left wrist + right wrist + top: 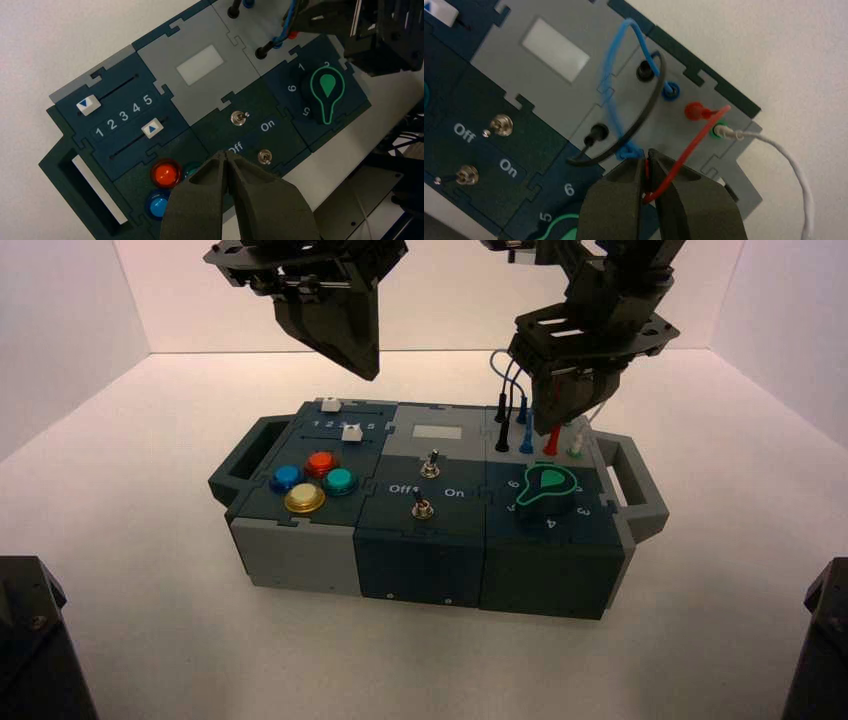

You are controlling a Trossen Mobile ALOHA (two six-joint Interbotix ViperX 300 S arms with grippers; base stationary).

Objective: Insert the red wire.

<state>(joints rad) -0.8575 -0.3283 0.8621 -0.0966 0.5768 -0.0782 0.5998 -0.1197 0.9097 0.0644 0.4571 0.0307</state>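
The red wire (pixel 684 150) runs from one red plug (pixel 694 111), seated in a socket at the box's back right, in a loop into my right gripper (pixel 646 155). That gripper is shut on the wire's other red plug, of which only a sliver shows between the fingers. In the high view the right gripper (pixel 565 405) hangs over the socket rows, and the held red plug (pixel 551 442) points down at the front row between a blue and a green plug. Whether its tip is seated I cannot tell. My left gripper (pixel 365 365) is shut and empty, high above the box's left half (pixel 226 156).
A blue wire (pixel 616 65), a black wire (pixel 644 120) and a white wire with a green plug (pixel 724 131) crowd the same socket panel. A green knob (pixel 545 485) sits in front of the sockets. Two toggle switches (pixel 425 485), coloured buttons (pixel 320 462) and two sliders (pixel 345 430) lie to the left.
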